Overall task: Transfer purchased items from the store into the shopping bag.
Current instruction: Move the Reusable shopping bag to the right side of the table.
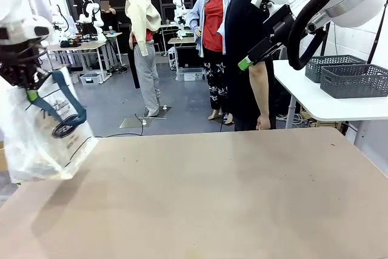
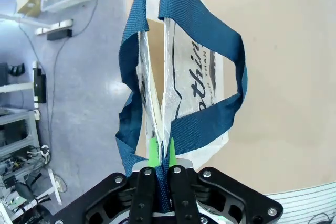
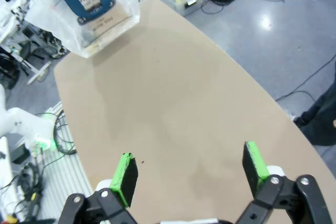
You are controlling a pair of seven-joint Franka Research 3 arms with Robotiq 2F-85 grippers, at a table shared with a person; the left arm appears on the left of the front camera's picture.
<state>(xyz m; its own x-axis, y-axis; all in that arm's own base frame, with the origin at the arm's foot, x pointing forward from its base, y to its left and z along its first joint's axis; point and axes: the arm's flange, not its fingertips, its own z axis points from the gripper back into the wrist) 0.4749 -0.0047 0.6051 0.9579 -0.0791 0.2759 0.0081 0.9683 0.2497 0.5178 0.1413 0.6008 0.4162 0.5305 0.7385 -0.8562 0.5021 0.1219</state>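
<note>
Left wrist view: our left gripper point(image 2: 160, 153) pinches the shopping bag point(image 2: 178, 72) by its navy strap, hanging at the table point(image 2: 294, 77) edge; right gripper point(image 3: 188, 169) spread, empty. Next we judge: set it down.

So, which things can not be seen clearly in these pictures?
- Contents of the shopping bag, front view: its cloudy plastic blurs whatever may be inside.
- Right gripper, front view: black against a person's black clothes; its own wrist view shows it open.
- Bag logo, left wrist view: lettering partly covered by the navy handles.
</note>
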